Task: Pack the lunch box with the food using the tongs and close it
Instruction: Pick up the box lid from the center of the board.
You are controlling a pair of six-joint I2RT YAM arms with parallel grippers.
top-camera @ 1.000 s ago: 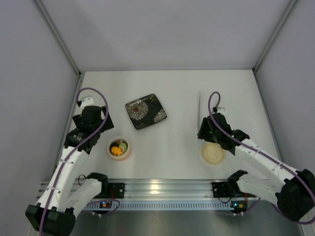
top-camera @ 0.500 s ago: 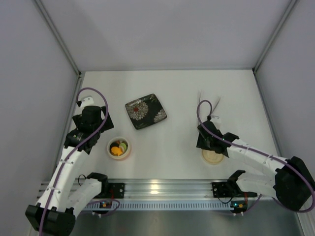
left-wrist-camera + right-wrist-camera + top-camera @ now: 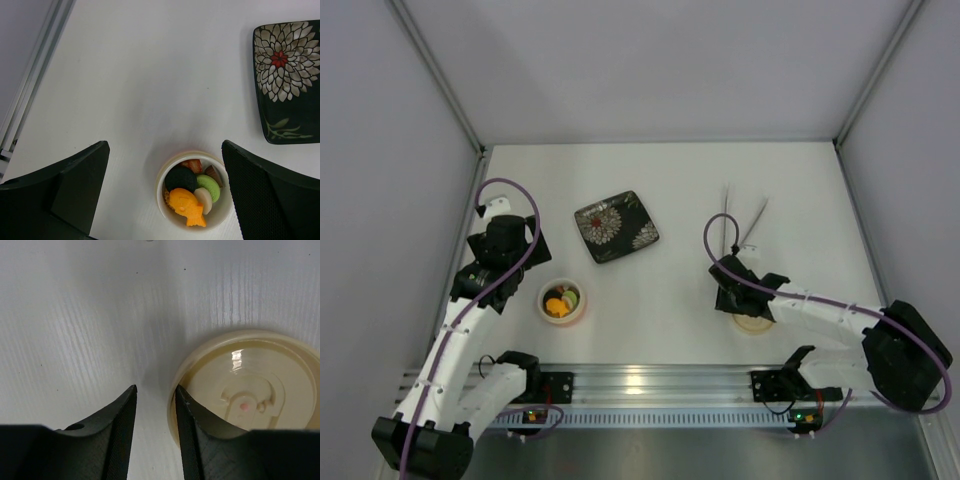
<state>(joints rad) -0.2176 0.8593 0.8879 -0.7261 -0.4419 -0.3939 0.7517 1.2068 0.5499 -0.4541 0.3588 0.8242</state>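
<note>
Right jaws at lid (image 3: 250, 390) — tongs (image 3: 726, 215) beyond

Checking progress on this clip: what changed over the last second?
The right gripper pulled back toward the near edge, from the tongs to the left rim of the lid, its jaws narrowing; the tongs now lie splayed. Left gripper, lunch box and plate stayed put.

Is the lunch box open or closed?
Open: food shows inside the lunch box; its lid lies apart, beside the right end effector.
</note>
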